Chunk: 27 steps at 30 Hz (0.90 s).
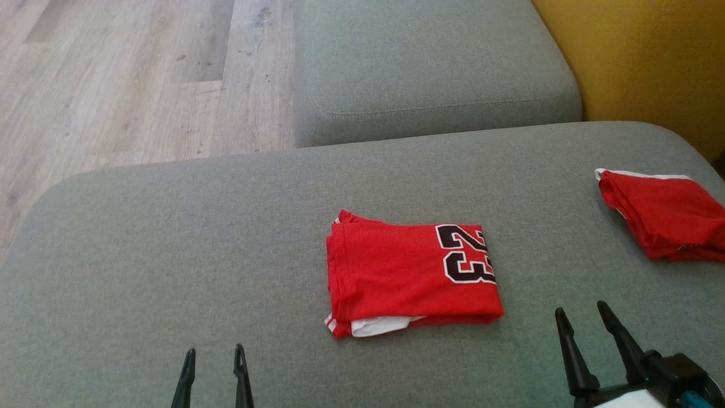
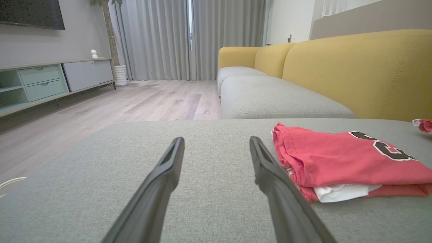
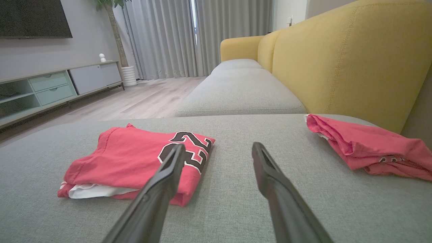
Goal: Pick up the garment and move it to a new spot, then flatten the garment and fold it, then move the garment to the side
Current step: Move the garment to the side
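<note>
**Folded red jersey lying mid-cushion, both claws spread and empty**

The garment (image 1: pixel 410 277), a red jersey, is lying folded into a flat, roughly rectangular packet at the middle of the grey seat cushion (image 1: pixel 141 255). A black "23" edged in white is showing at its right end. Stacked hems are lining its left side, and a white layer is peeking out along the near edge by the left corner.

The cushion is showing a coarse woven texture and rounded corners. The left gripper (image 1: pixel 215 349) is hovering over its near edge, to the left of the garment and apart from it. Its two slim, dark, tapering fingers are standing spread with nothing between them. The right gripper (image 1: pixel 580 307) is hanging near the garment's near right corner, its fingers likewise parted and holding nothing.

A second red garment (image 1: pixel 662 212), more loosely bunched and trimmed in white, is resting at the cushion's right edge, well apart from the first. Beyond, another grey cushion (image 1: pixel 430 62) with a stitched seam is meeting a mustard-yellow backrest (image 1: pixel 651 56), beside pale wood-plank floor (image 1: pixel 113 73).
</note>
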### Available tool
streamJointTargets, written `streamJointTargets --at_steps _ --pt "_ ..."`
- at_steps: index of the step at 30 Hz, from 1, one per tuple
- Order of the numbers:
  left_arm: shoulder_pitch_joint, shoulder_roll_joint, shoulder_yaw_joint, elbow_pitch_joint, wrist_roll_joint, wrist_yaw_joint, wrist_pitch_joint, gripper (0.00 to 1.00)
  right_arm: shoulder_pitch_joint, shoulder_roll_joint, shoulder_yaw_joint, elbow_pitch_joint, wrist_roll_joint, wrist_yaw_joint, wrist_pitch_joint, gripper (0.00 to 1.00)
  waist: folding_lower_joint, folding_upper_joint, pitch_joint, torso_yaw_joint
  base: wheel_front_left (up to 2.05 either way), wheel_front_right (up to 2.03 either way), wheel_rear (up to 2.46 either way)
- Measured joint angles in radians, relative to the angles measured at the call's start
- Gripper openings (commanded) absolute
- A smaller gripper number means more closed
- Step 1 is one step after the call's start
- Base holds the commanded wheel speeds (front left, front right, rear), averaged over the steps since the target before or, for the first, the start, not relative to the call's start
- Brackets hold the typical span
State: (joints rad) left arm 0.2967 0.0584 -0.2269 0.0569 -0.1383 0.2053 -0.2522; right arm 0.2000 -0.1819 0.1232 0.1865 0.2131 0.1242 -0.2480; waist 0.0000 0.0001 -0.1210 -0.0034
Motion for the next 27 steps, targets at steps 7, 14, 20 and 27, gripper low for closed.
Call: streamJointTargets --at_steps 7,14,20,27 --pt "0.000 0.000 -0.005 -0.001 0.000 -0.003 0.000 1.00 0.000 -0.001 0.000 0.005 0.002 0.000 0.000 1.00 0.0000 0.0000 -0.002 0.000 0.00 0.00 0.00" --pt "0.001 0.000 -0.011 -0.001 0.001 -0.004 0.000 1.00 0.000 -0.001 0.001 0.008 0.002 0.000 0.000 1.00 0.0000 0.0000 0.000 0.010 0.00 0.00 0.00" --pt "0.000 0.000 -0.012 0.000 0.011 -0.006 0.000 1.00 0.000 -0.001 -0.001 0.013 0.002 0.000 0.000 1.00 0.0001 0.0000 0.010 0.026 0.00 0.00 0.00" --pt "-0.002 0.000 -0.032 0.000 0.016 -0.013 0.000 1.00 -0.007 -0.017 0.001 0.064 0.023 0.000 0.000 1.00 0.0000 0.0000 0.047 0.058 0.00 0.00 0.00"
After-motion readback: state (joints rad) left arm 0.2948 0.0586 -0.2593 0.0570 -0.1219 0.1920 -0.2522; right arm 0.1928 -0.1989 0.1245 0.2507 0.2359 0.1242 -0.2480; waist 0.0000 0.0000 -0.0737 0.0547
